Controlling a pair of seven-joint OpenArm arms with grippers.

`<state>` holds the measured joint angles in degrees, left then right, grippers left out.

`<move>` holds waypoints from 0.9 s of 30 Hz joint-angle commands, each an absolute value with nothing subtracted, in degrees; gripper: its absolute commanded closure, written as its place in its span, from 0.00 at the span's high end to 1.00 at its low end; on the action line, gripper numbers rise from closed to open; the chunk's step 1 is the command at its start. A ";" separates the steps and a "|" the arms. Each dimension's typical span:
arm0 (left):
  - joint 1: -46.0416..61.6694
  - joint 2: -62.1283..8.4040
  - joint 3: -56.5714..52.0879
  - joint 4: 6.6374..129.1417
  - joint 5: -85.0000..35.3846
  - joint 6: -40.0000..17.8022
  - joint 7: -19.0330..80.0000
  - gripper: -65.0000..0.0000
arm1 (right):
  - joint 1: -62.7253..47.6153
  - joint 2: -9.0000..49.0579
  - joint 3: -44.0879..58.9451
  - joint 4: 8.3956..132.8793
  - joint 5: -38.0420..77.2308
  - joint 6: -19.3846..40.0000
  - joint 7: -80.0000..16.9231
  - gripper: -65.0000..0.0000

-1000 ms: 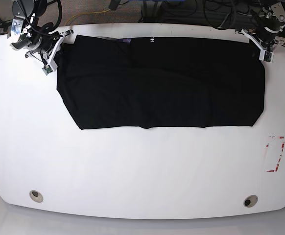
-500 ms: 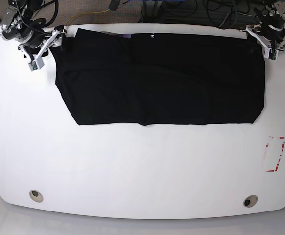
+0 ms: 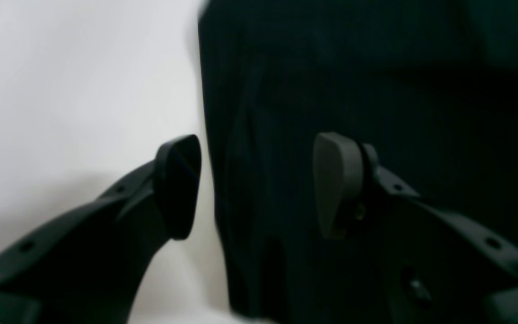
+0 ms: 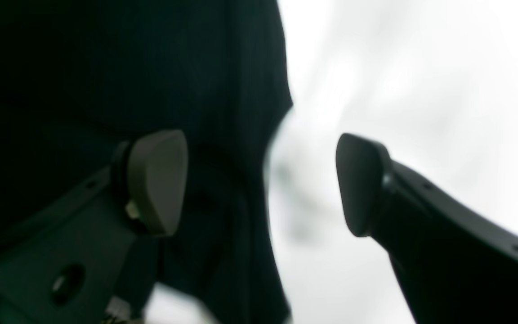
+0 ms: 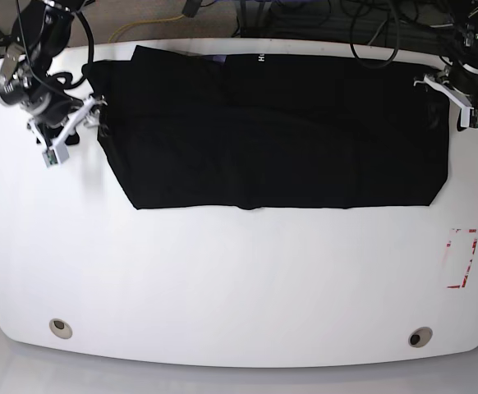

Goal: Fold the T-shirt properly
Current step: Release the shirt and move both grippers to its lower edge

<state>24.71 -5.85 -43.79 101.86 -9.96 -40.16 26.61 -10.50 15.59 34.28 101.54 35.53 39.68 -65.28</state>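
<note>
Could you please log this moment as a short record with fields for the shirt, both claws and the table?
shirt: black T-shirt lying spread across the far half of the table, white lettering at its far edge
left claw: open, straddling the shirt's side edge
right claw: open, straddling the opposite side edge
table: white table
marking: red outline near the table's right edge in the base view

A large, soft black cloth T-shirt (image 5: 280, 131) lies flat across the far half of the white table, spread wide side to side. Small white lettering sits at its far edge, and its near hem runs nearly straight.
</note>
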 commanded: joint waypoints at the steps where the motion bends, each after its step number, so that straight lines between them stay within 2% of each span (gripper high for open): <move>1: 24.04 -6.46 -44.35 102.81 -10.42 -40.00 25.71 0.57 | -6.99 16.48 33.45 99.30 34.59 40.00 -64.04 0.76; 9: 17.27 -6.46 -44.18 102.37 -6.11 -40.00 25.71 0.57 | 9.01 16.48 29.41 84.70 27.03 40.00 -63.16 0.76; 17: 9.45 -6.11 -44.35 98.15 0.04 -40.00 25.71 0.57 | 18.59 16.57 23.87 69.14 21.67 40.00 -55.43 0.76; 22: 5.49 -6.37 -44.44 94.02 4.18 -40.00 25.71 0.57 | 20.97 16.57 20.97 61.32 21.85 40.00 -51.65 0.76; 27: 1.27 -6.37 -44.53 92.00 6.90 -40.00 25.71 0.57 | 21.05 14.46 20.97 59.91 21.58 40.00 -51.30 0.74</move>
<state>2.68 -5.45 -44.42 91.72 7.53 -40.14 27.27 19.90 14.92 20.84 59.29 21.56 39.90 -51.42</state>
